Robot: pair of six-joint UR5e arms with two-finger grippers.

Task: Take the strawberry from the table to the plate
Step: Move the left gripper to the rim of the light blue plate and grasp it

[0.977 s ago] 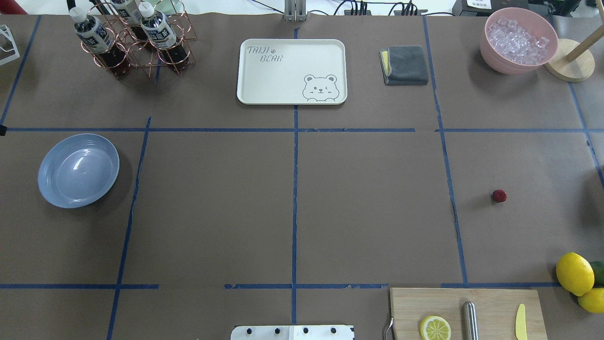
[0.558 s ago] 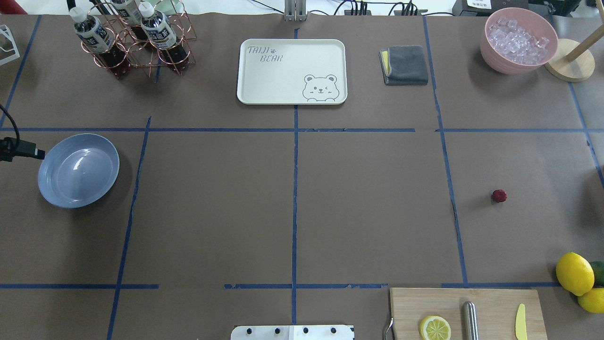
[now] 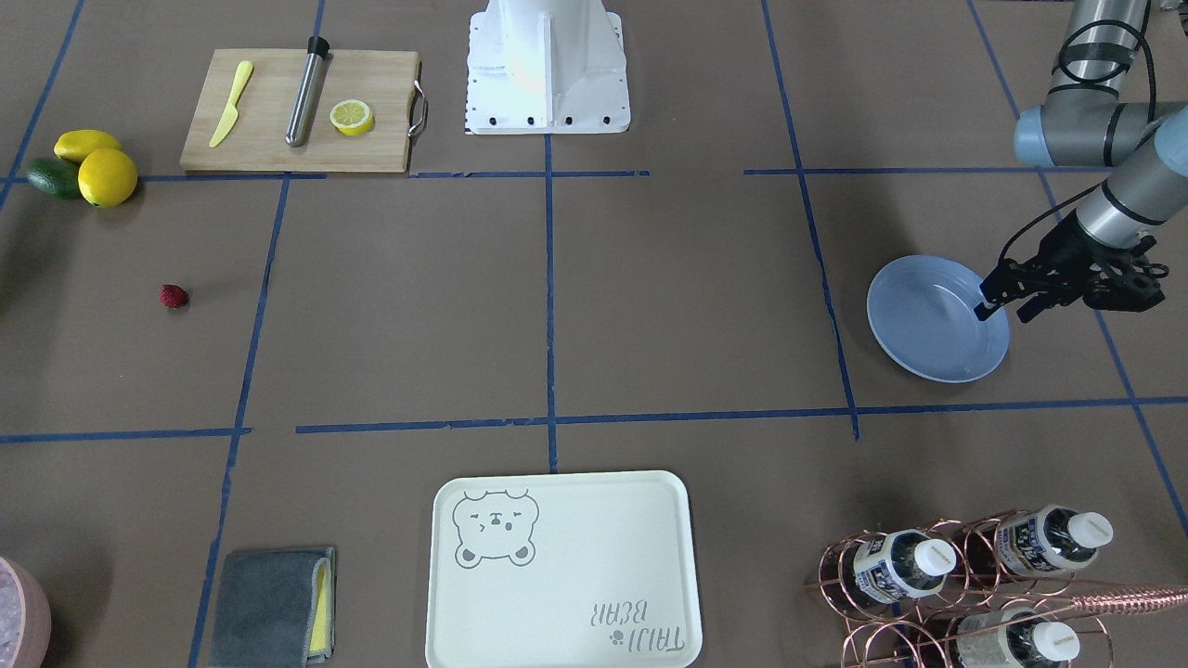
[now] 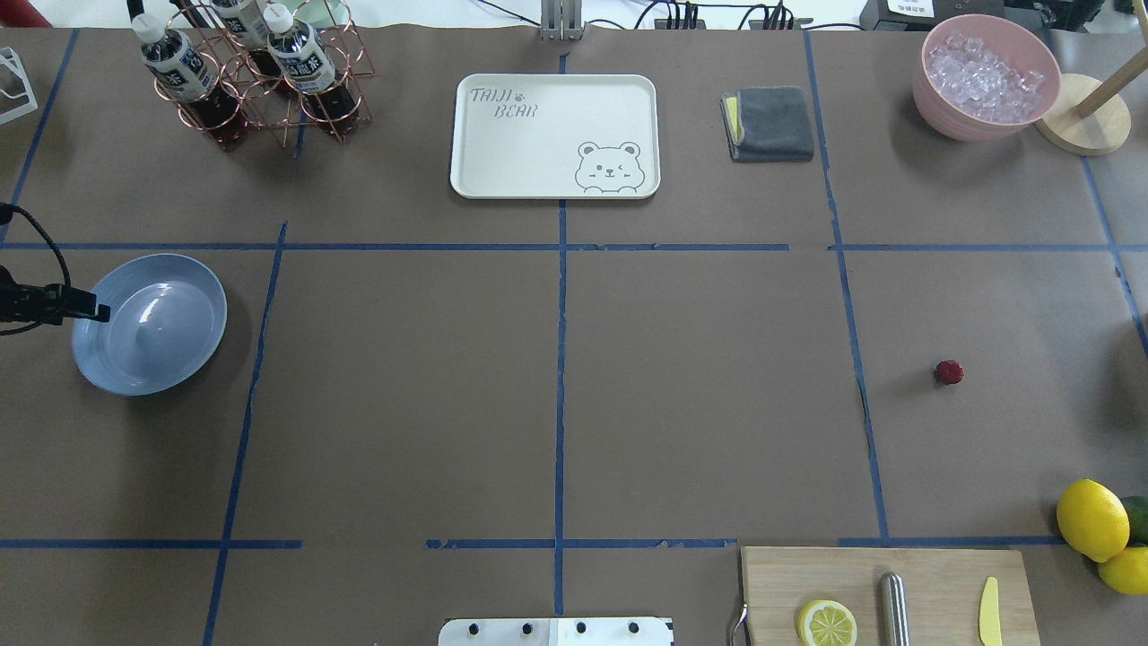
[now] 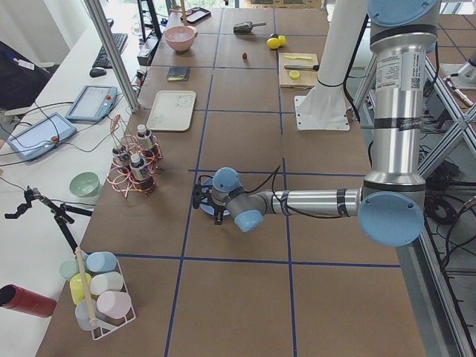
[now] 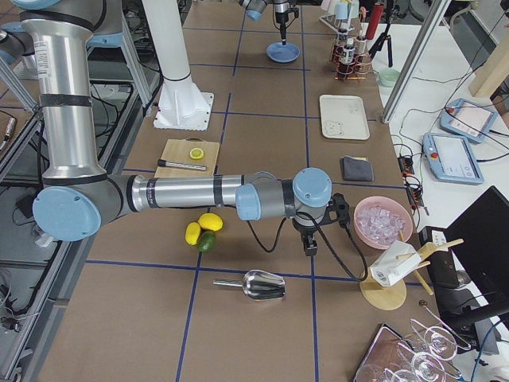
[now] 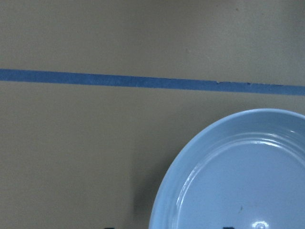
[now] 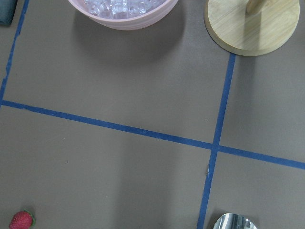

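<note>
The strawberry (image 4: 949,371), small and red, lies on the brown table (image 4: 700,377) at the right; it also shows as the strawberry (image 3: 173,296) and the strawberry (image 8: 22,220). The light-blue plate (image 4: 161,341) sits far left and holds nothing. My left gripper (image 3: 1005,308) hovers at the plate's (image 3: 928,325) outer rim, its fingers apart and the rim between them. The left wrist view looks down on the plate (image 7: 248,191). My right gripper (image 6: 308,241) shows only in the exterior right view, near the pink bowl; it is open.
A cutting board (image 4: 933,583) with a lemon half, metal rod and yellow knife sits at the near right, with lemons (image 4: 1092,519) beside it. At the back are the bear tray (image 4: 538,135), grey cloth (image 4: 771,124), ice bowl (image 4: 985,76) and bottle rack (image 4: 260,81).
My left gripper came in from the overhead view's left edge and moved right, up to the plate's rim. The strawberry and plate have not moved.
</note>
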